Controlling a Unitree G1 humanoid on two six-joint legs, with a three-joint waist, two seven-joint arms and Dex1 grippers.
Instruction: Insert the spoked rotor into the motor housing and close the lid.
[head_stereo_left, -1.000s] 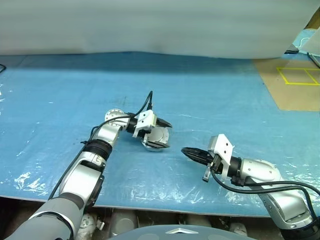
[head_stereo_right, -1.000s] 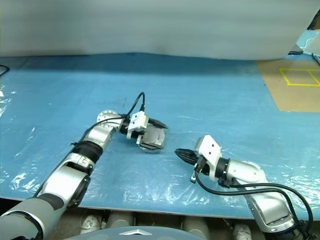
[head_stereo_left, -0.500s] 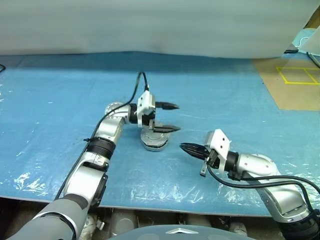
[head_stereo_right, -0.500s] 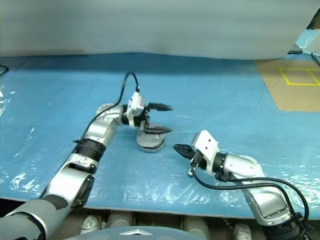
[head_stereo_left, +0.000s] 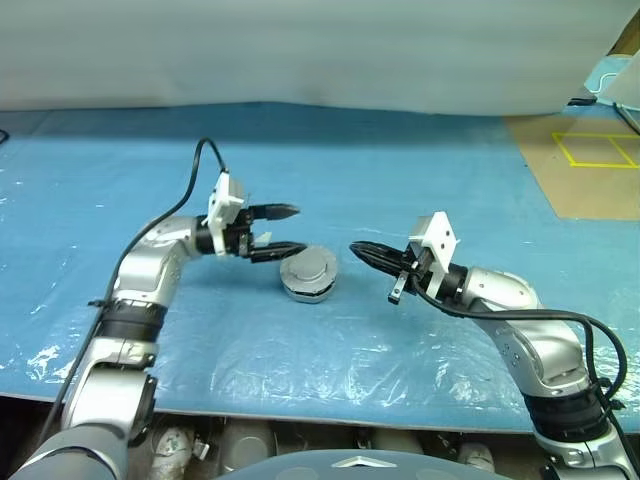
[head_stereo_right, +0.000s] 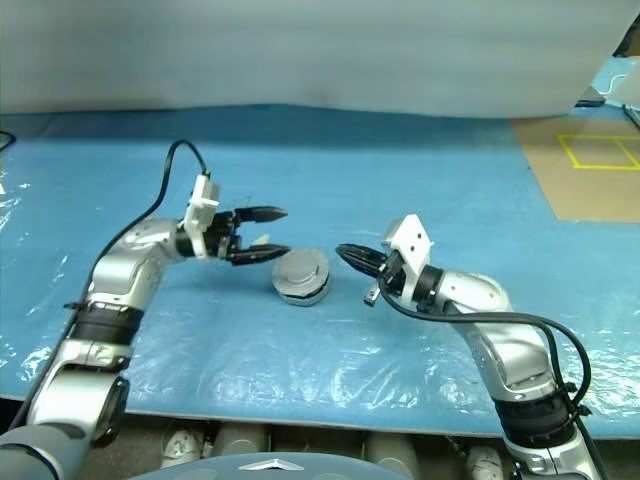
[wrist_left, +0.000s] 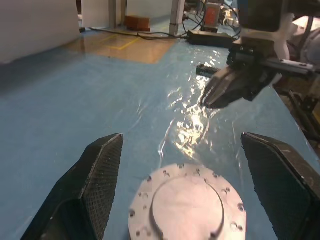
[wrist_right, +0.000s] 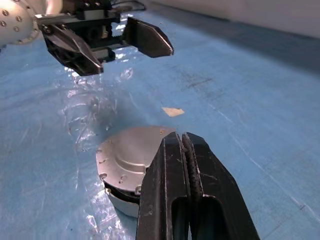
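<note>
The motor housing (head_stereo_left: 308, 285) sits on the blue table sheet with the silver lid (head_stereo_left: 309, 267) lying flat on top of it. The lid (wrist_left: 185, 205) shows its raised centre and a ring of small holes. The spoked rotor is hidden. My left gripper (head_stereo_left: 290, 228) is open and empty. It hovers just left of the housing, pointing toward it, and its two fingers (wrist_left: 95, 185) frame the lid without touching. My right gripper (head_stereo_left: 358, 249) is shut on nothing. Its tip hangs just right of the housing, above the table, with the lid (wrist_right: 132, 155) close below the fingers (wrist_right: 172, 195).
A blue plastic sheet (head_stereo_left: 420, 180) covers the table, and its front edge (head_stereo_left: 300, 398) runs near me. A brown floor patch with yellow tape (head_stereo_left: 590, 160) lies at the far right. A small pale scrap (wrist_right: 172, 111) rests on the sheet behind the housing.
My left gripper has let go of the housing, risen and drawn back to the left, leaving it flat on the sheet. My right gripper has lifted and moved toward the housing, still shut.
</note>
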